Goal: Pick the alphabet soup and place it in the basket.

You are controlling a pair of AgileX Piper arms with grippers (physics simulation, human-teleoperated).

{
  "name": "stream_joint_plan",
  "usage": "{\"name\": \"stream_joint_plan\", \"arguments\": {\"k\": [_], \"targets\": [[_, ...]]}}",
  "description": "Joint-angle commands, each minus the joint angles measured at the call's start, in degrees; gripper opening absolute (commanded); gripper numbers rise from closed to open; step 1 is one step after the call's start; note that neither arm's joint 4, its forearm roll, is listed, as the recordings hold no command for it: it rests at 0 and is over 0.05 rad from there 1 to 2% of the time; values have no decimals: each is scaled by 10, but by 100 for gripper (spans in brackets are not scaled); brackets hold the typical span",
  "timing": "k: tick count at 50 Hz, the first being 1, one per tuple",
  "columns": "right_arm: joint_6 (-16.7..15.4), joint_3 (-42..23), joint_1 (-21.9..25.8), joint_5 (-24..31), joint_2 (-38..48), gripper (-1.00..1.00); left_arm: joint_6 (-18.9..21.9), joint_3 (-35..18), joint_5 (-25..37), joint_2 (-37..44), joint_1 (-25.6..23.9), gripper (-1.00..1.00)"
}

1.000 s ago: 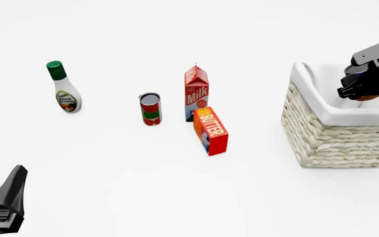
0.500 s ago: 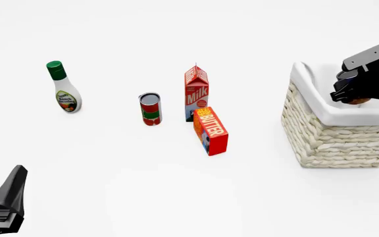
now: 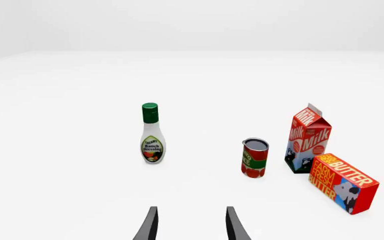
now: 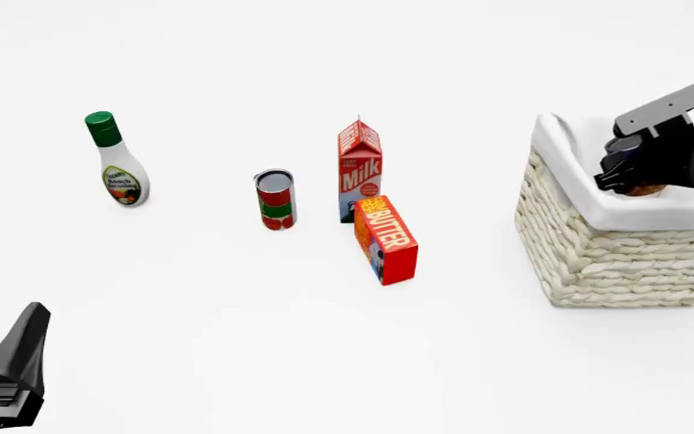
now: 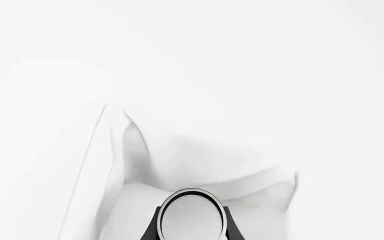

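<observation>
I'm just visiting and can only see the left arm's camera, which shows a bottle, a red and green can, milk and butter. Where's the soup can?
Observer: The right arm's fingers are gripping the soup can, off to the right, outside your view.
Visitor: And the basket?
Observer: A big wicker basket stands on the table to the right of the butter box, also outside your view.
Visitor: Is the can in it yet?
Observer: Not yet released. It is held over the basket's opening, above the white cloth lining.
</observation>
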Motion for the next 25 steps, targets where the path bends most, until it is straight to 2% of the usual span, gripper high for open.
{"name": "stream_joint_plan", "arguments": {"k": [1,22,23,25], "targets": [[14,-10,0,-6,12,-100,0,0,0,0,0,100],[14,-22,-6,-6,24,-100,0,0,0,0,0,100],[13,-22,-8,-6,25,100,0,0,0,0,0,100],[13,-24,-10,-6,26,100,0,0,0,0,0,100]]}}
